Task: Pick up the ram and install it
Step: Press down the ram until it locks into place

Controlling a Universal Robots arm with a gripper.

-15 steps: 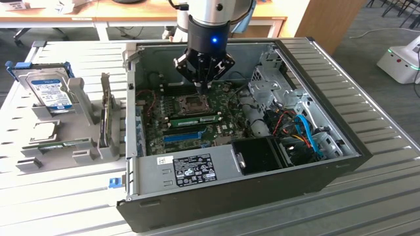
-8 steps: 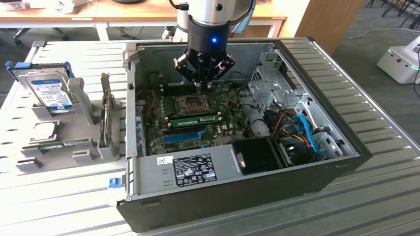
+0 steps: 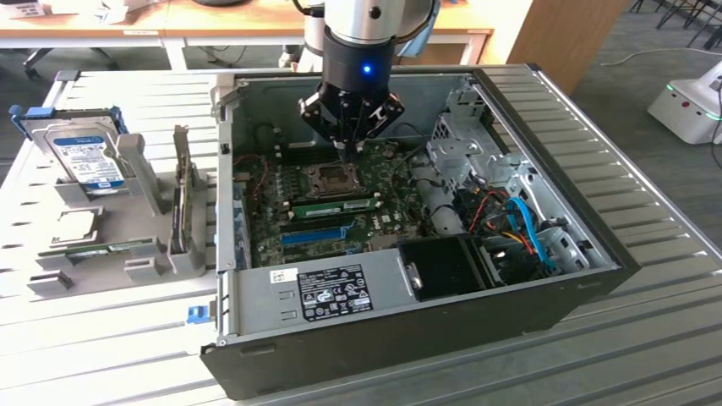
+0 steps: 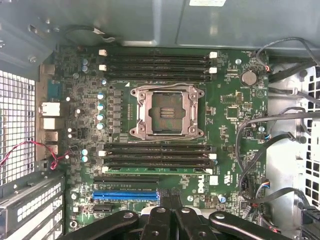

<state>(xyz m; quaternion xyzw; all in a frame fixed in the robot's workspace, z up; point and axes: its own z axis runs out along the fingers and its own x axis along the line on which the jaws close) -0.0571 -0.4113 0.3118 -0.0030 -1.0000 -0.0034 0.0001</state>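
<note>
The ram (image 3: 338, 205) (image 4: 157, 170), a thin green stick, lies seated in a memory slot of the motherboard (image 3: 390, 224), just beside the bare CPU socket (image 3: 335, 177) (image 4: 167, 111). My gripper (image 3: 352, 148) (image 4: 170, 216) hangs over the open computer case, above the board near the socket. Its fingers are shut together with nothing between them, and it stands well clear of the ram.
A grey rack (image 3: 135, 211) at the exterior view's left holds a blue-labelled hard drive (image 3: 88, 159) and a second green stick (image 3: 104, 250). Case walls (image 3: 232, 169), a drive cage (image 3: 457, 139), cables (image 3: 525, 228) and a black fan shroud (image 3: 451, 266) surround the board.
</note>
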